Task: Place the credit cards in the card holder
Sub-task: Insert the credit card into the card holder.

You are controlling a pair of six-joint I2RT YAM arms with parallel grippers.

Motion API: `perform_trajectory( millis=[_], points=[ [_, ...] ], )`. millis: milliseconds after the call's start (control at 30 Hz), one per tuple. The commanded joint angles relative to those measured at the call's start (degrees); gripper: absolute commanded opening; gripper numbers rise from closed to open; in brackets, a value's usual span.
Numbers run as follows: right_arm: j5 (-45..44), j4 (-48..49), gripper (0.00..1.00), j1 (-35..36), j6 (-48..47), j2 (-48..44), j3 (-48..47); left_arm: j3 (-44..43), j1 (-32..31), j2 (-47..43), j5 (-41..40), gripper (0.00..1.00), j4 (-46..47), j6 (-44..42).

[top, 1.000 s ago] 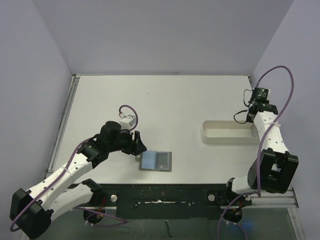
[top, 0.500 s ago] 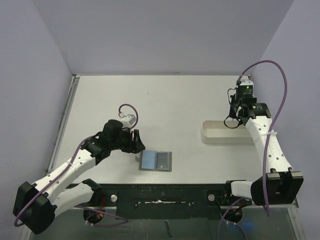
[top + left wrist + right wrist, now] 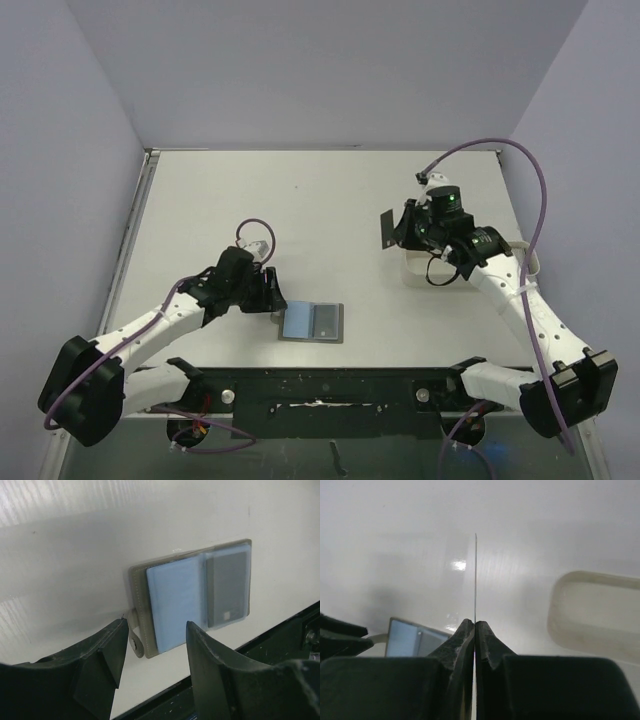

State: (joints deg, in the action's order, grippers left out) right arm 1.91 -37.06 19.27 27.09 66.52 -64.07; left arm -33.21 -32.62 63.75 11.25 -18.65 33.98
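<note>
R gripper clamps card edge-on at 2 o'clock, open table below. L gripper agape, empty, at L edge of wallet

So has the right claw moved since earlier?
Yes: the right claw, shut on a card, swung left from the right end of the white tray to its left end.

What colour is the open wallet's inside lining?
The small open folding wallet's lining is light blue, best seen in the left wrist view.

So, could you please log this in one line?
right fingers: shut on thin dark card | left fingers: open beside grey-olive folding wallet | wallet: open, grey card inside
</note>
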Motion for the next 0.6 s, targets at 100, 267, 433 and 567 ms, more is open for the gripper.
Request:
perform_trajectory(
  millis=[100, 267, 433, 567],
  points=[
    [8.6, 11.8, 0.00, 7.6, 8.4, -2.7, 5.3, 2.3, 0.3, 2.0, -2.0, 0.48, 5.7, 4.8],
    [8.1, 15.9, 0.00, 13.0, 12.8, -3.3, 10.0, 4.1, 0.3, 1.0, -2.1, 0.49, 7.8, 6.8],
    [6.4, 19.1, 0.00, 17.9, 19.2, -2.3, 14.8, 5.4, 0.2, 1.4, -2.3, 0.46, 8.3, 7.6],
    [5.6, 21.5, 0.00, 20.6, 22.5, -1.1, 17.5, 6.9, 0.2, 1.4, -0.9, 0.41, 9.9, 8.8]
  ],
)
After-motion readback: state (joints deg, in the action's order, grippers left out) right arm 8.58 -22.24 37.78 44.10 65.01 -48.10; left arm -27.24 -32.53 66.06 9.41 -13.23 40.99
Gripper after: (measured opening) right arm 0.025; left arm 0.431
